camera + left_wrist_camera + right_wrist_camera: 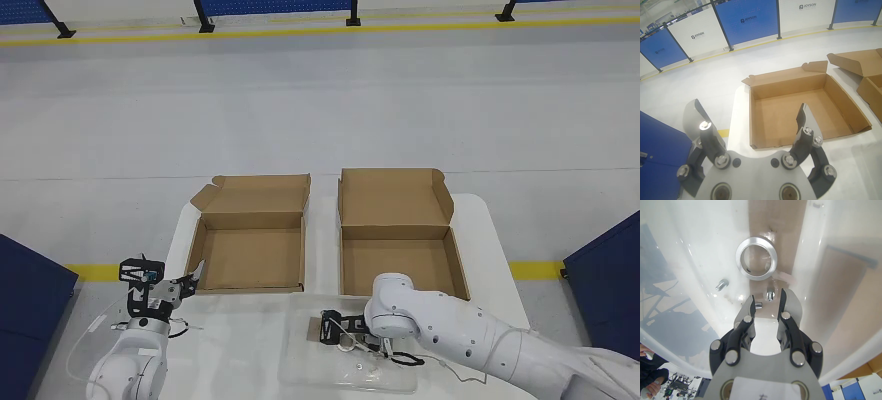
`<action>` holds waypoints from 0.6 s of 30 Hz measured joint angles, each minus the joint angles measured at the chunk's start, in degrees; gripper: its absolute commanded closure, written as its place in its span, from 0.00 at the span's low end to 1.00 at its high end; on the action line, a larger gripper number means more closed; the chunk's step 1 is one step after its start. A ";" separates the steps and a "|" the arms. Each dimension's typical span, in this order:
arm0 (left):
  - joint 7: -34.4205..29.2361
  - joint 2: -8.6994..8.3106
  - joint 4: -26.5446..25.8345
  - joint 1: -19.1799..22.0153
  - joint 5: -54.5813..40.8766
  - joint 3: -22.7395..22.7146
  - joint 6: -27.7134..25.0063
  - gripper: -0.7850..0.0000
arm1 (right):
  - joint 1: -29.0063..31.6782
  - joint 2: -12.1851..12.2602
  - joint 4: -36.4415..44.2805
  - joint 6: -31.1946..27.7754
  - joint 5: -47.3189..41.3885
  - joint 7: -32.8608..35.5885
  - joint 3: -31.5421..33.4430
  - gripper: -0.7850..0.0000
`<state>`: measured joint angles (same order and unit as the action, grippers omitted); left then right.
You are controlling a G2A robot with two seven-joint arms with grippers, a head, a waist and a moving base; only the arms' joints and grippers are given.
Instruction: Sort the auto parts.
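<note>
Inside a translucent white tray [687,256], my right gripper [767,296] is open and low over the parts. A small silver bolt [770,294] lies between its fingertips, and a short silver piece [758,305] rests against one finger. Just beyond lies a silver metal ring [756,258], with another bolt [721,285] off to the side. In the top view this gripper [345,335] is over the clear tray [310,365] at the table's front. My left gripper [750,105] is open and holds nothing, near the table's left edge [190,285], facing an empty cardboard box [791,85].
Two open cardboard boxes stand side by side at the back of the white table [240,330], the left one [250,285] and the right one [395,290], both with lids folded back. Blue panels stand beside the table at both sides.
</note>
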<state>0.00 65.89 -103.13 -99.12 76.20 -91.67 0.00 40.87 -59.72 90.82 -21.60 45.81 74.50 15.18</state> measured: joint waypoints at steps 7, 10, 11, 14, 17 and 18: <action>0.00 0.00 0.00 0.00 0.00 0.00 0.00 0.00 | 0.52 -0.36 -0.45 -0.47 0.42 -0.43 0.75 0.79; 0.00 0.00 0.00 0.00 0.00 0.00 0.00 0.00 | 0.73 -0.56 -0.56 -0.56 0.82 -0.56 0.99 0.83; 0.00 0.00 0.00 0.00 0.00 0.00 0.00 0.00 | 0.77 -0.62 -0.60 -0.57 0.97 -0.57 1.06 0.84; 0.00 0.00 0.00 0.00 0.00 0.00 0.00 0.00 | 0.92 -0.82 -0.72 -0.54 1.39 -0.61 1.33 0.88; 0.00 0.00 0.00 0.00 0.00 0.00 0.00 0.00 | 1.06 -1.00 -0.89 -0.69 1.46 -0.26 1.58 1.00; 0.00 0.00 0.00 0.00 0.00 0.00 0.00 0.00 | 1.11 -1.07 -0.96 -0.72 1.45 -0.06 1.67 1.00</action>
<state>0.00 65.89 -103.13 -99.12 76.20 -91.67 0.00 41.98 -60.79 89.87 -22.31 47.27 74.45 16.86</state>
